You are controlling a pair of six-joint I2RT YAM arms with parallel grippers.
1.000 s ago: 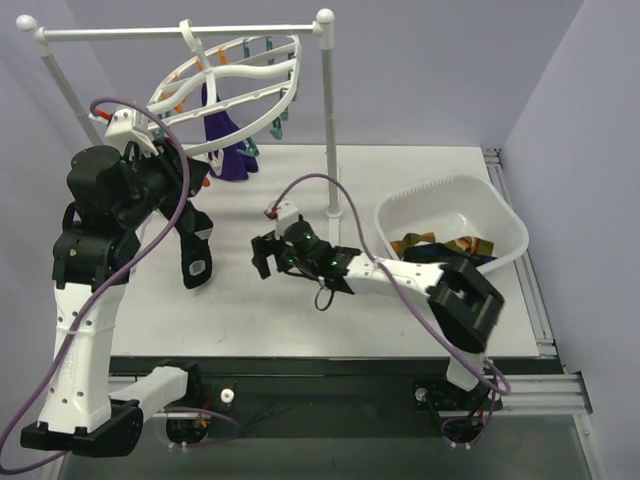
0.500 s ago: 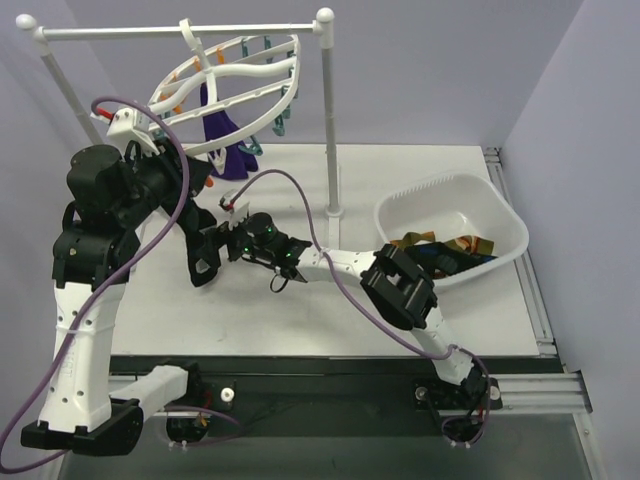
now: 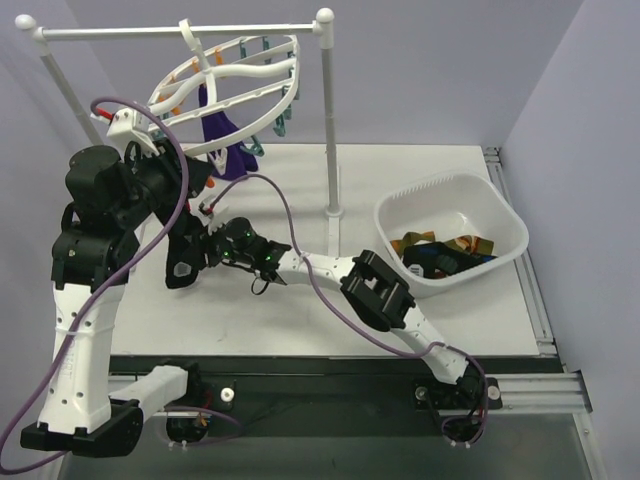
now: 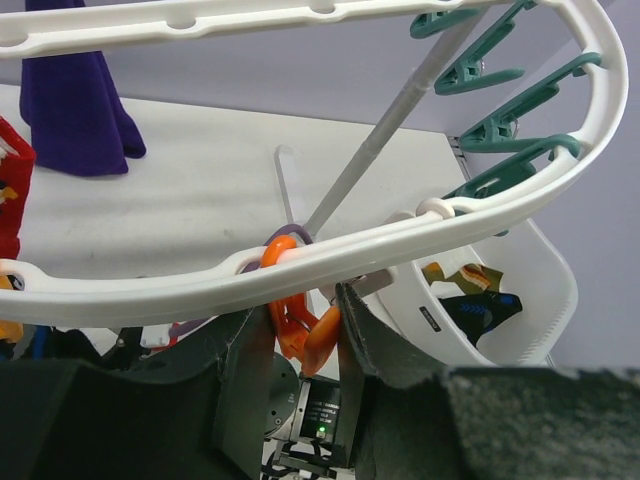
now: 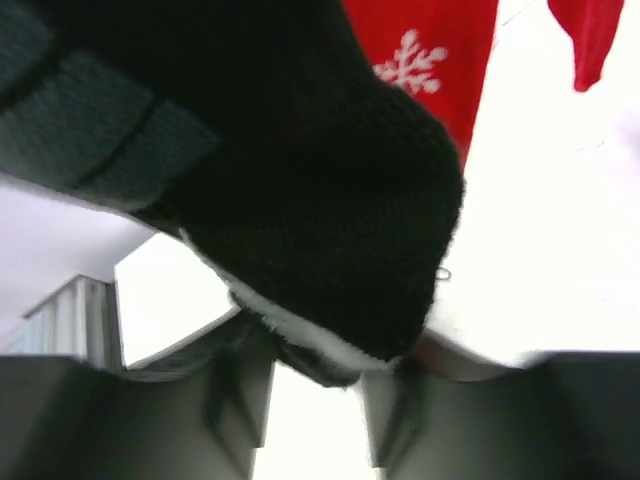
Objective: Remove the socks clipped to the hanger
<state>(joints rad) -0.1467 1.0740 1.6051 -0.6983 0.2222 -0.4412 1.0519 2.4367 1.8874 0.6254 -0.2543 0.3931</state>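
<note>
**Clip pinched above, black sock met from below**

The hanger (image 3: 232,72) hangs from the rail stand (image 3: 327,120) in the upper left of the overhead frame, with a purple sock (image 3: 226,140) dangling from its far side. The left end effector (image 4: 298,352) is closed narrowly on an orange clip (image 4: 294,316) just under the hanger's white ring. This is most likely to squeeze the clip open so that it lets its sock go.

The right arm reaches across the desk (image 3: 420,165) to the middle left of that frame, below the ring. In its wrist view the toe of a black sock (image 5: 300,200) sits between the fingers of the right end effector (image 5: 315,400), with a red-and-white sock (image 5: 430,60) behind it. The fingers stand close on either side of the fabric, but I cannot tell whether they already pinch it.

The white basin (image 3: 500,212) at the right already holds several socks (image 3: 440,252), so it is probably where this one is bound.
</note>
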